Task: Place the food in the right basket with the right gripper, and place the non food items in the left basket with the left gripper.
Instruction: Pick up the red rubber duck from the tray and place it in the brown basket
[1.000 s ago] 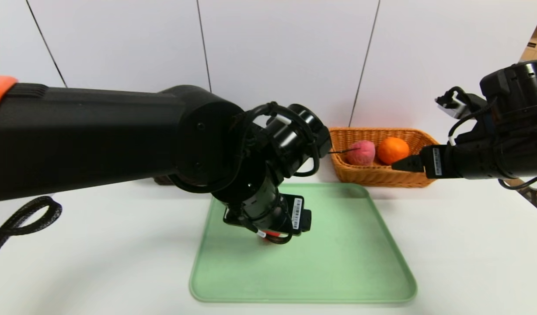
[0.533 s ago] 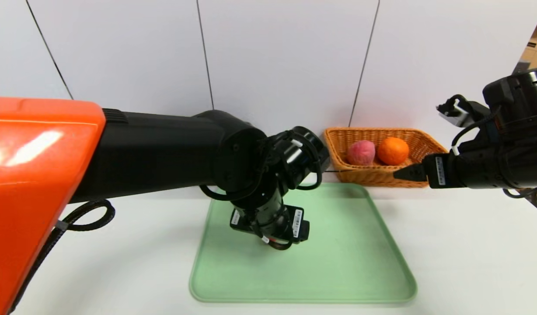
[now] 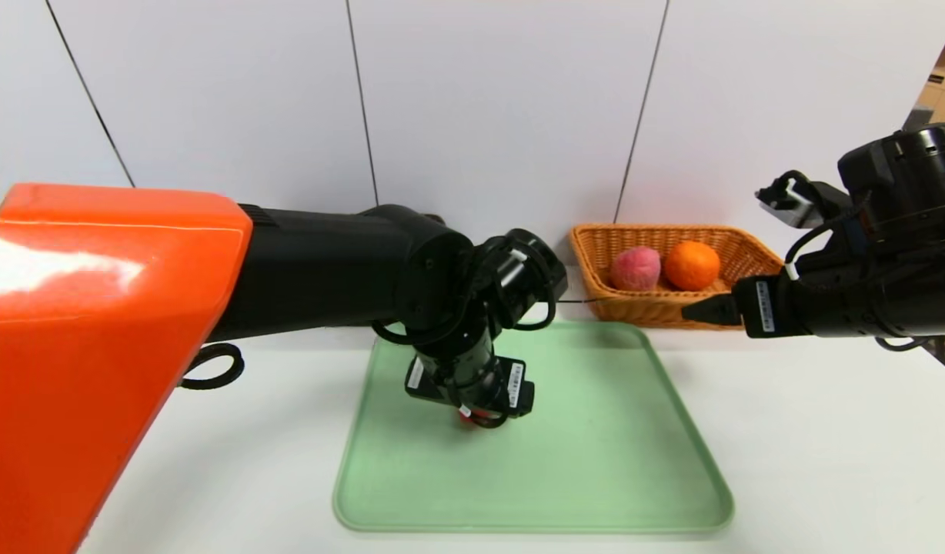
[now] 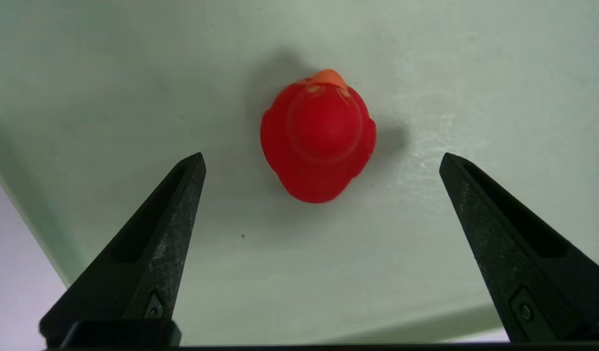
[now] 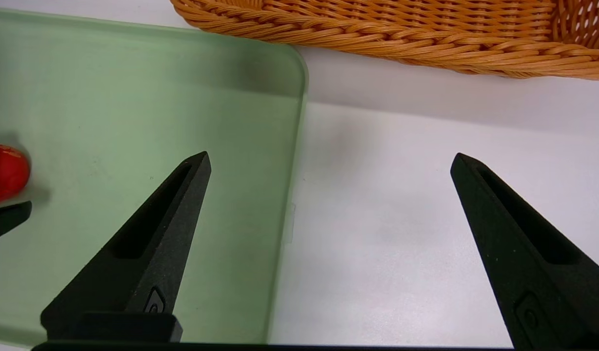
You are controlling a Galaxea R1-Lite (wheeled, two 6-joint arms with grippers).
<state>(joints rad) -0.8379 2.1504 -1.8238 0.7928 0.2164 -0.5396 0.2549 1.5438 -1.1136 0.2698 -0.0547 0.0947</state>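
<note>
The left gripper (image 4: 321, 161) hangs over the green tray (image 3: 596, 462) at the centre of the head view, its two black fingers (image 4: 153, 243) spread wide and holding nothing. Between them, in the upper middle of the left wrist view, a small red toy (image 4: 319, 134) with an orange tip lies on the tray floor, touching neither finger. In the head view only a sliver of that toy (image 3: 465, 416) shows under the wrist. The right gripper (image 5: 329, 161) hovers at the right edge of the head view, beside the tray's far right corner, also wide apart and empty. Behind it, in the upper right, the wicker basket (image 3: 596, 254) holds a pink fruit (image 3: 636, 268) and an orange (image 3: 692, 265), side by side.
</note>
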